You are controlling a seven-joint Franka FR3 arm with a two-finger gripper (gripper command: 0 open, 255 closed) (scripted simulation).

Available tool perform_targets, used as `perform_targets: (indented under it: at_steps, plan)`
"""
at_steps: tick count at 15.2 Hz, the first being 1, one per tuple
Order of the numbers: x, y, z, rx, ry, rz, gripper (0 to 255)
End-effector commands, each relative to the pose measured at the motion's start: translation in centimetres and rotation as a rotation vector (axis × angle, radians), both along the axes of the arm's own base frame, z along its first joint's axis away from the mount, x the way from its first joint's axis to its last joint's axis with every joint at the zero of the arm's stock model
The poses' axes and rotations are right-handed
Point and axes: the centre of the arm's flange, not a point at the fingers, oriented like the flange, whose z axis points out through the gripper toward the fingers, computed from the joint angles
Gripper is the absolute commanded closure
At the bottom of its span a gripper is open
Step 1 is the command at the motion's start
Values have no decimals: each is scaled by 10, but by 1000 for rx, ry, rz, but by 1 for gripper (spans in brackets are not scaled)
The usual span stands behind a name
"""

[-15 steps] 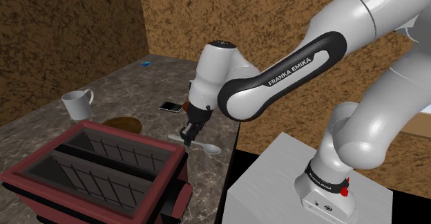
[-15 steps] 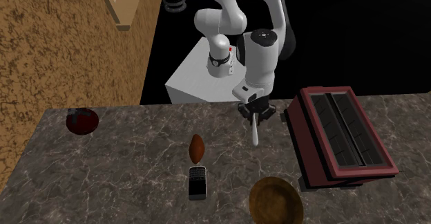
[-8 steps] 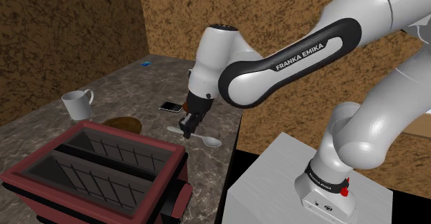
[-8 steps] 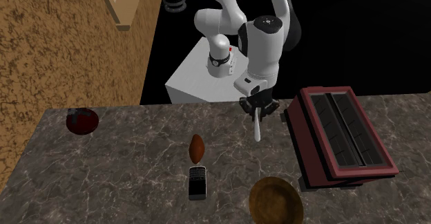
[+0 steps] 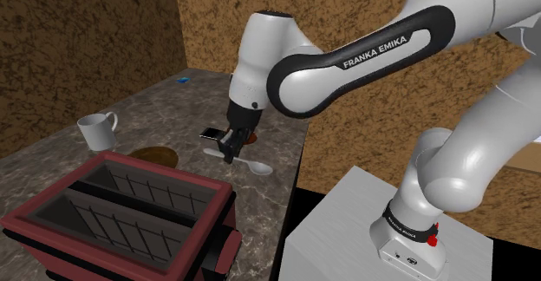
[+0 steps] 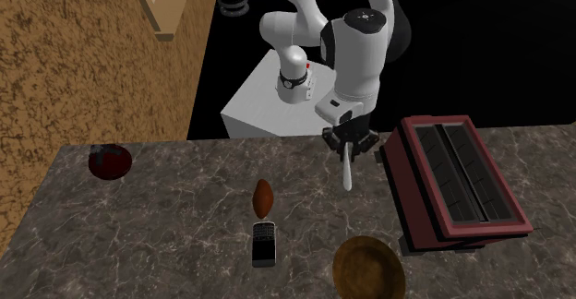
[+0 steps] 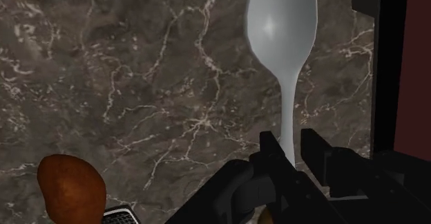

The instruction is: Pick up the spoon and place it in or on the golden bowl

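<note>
Over the marble counter point(image 6: 166, 242), near its edge by the robot's stand, a pale grey spoon point(image 6: 347, 173) is pinched by its handle between the black fingers of the gripper point(image 6: 348, 146), its bowl end pointed away from the hand. The spoon is held just beside the dark red box point(image 6: 457, 182), on the second exterior view's left of it and apart from its wall. Two long compartments are sunk side by side in that box, and only their grey ribbed walls can be made out inside. The golden bowl point(image 6: 368, 268) is set on the counter near the box's corner farthest from the stand, its brown hollow turned upward. The box's long side runs alongside the stretch of marble between spoon and bowl. Farther from the box than the spoon, a brown oval object point(image 6: 263, 197) and a dark handset point(image 6: 264, 245) are laid close together. A mug point(image 6: 110, 161) is stood well apart from the box, toward the counter's far end.
</note>
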Motion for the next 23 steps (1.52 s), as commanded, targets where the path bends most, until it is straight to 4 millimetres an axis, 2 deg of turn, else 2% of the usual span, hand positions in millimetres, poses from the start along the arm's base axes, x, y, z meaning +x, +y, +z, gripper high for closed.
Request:
perform_targets:
  at_steps: [1, 19, 20, 23]
  plan:
    - [20, 13, 3, 0, 0, 0, 255]
    - [221, 139, 13, 0, 0, 0, 255]
    - [240, 151, 14, 0, 0, 0, 255]
    - [240, 151, -2, 0, 0, 0, 255]
